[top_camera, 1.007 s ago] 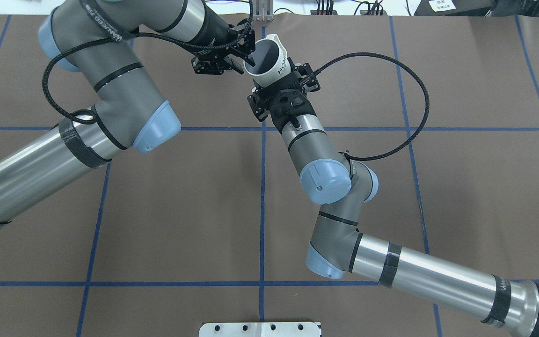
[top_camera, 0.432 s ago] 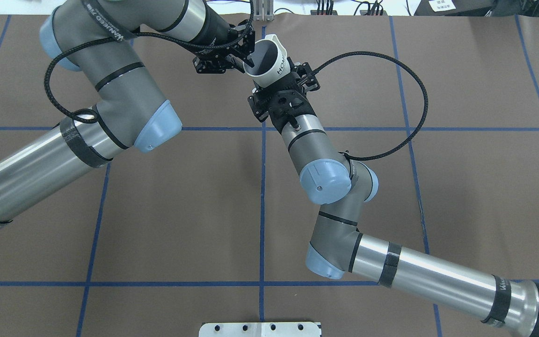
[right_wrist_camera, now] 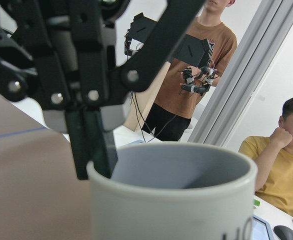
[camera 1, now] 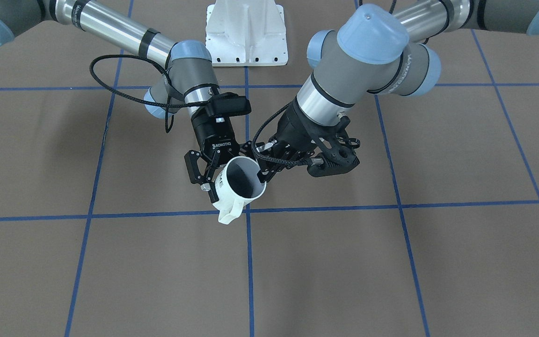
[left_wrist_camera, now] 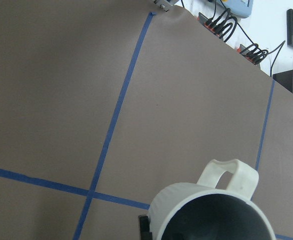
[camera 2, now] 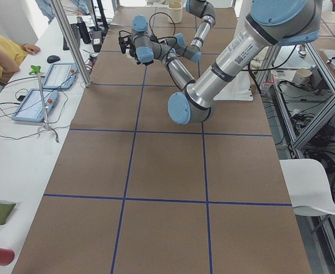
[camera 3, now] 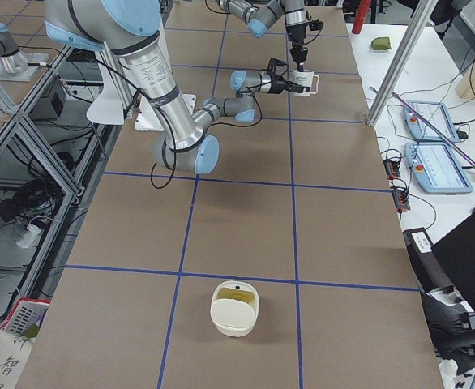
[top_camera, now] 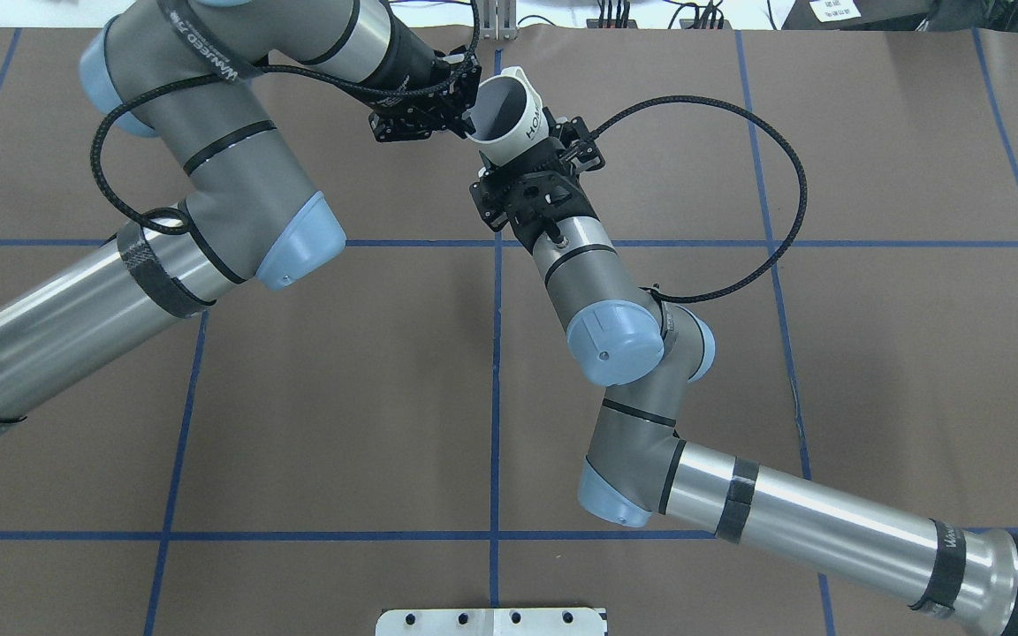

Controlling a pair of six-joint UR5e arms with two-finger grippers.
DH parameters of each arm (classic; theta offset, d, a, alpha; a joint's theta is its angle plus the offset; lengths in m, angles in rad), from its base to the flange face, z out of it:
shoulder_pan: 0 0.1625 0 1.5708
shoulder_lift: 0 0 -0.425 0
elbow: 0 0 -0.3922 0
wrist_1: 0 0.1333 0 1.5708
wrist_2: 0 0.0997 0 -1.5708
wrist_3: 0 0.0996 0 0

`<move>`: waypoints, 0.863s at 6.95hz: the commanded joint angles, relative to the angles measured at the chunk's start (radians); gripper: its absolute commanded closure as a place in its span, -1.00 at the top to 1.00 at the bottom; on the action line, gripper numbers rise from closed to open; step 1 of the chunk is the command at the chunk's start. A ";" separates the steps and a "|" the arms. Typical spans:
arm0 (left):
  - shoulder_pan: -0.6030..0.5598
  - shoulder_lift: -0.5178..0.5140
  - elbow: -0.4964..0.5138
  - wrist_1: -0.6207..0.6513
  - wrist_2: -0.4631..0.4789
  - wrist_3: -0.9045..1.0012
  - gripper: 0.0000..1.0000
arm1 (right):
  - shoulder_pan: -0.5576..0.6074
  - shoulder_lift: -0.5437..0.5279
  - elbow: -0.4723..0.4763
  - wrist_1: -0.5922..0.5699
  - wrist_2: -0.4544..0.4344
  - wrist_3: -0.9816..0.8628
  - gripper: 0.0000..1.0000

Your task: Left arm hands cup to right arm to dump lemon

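Note:
The white cup [top_camera: 518, 115] marked "HOME" hangs above the far middle of the table, tilted, with its handle [camera 1: 230, 211] pointing away from the robot. My left gripper [top_camera: 471, 120] is shut on the cup's rim, with its slim fingers [right_wrist_camera: 92, 145] at the edge. My right gripper [top_camera: 528, 148], marked ROBOTIQ, has its fingers [camera 1: 213, 186] against the cup's body [camera 1: 222, 194] from below and looks shut on it. The cup's grey inside [left_wrist_camera: 214, 220] shows no lemon. The cup also shows in the exterior right view [camera 3: 305, 81].
A white bowl [camera 3: 236, 306] with something yellow-green in it stands on the table's end at the robot's right. The white base plate [camera 1: 246, 32] is at the robot's edge. Two operators [right_wrist_camera: 189, 75] and a metal post [camera 3: 400, 57] are beyond the far edge.
The left arm's elbow and gripper body have shifted slightly right toward the cup. The cup and the right gripper have hardly moved.

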 commanded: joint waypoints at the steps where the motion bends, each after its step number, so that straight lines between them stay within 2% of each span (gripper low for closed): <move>1: 0.000 0.001 0.005 0.003 0.000 0.000 -1.00 | -0.001 -0.001 0.008 0.002 -0.003 -0.010 0.36; 2: 0.000 0.000 0.005 0.003 0.000 0.000 -1.00 | -0.003 -0.013 0.011 0.004 -0.035 -0.010 0.99; 4: 0.000 -0.008 0.015 0.001 0.000 0.002 -1.00 | -0.018 -0.027 0.020 0.005 -0.047 -0.012 1.00; 6: 0.000 -0.008 0.018 0.000 0.000 0.002 -1.00 | -0.059 -0.059 0.046 0.005 -0.111 -0.013 1.00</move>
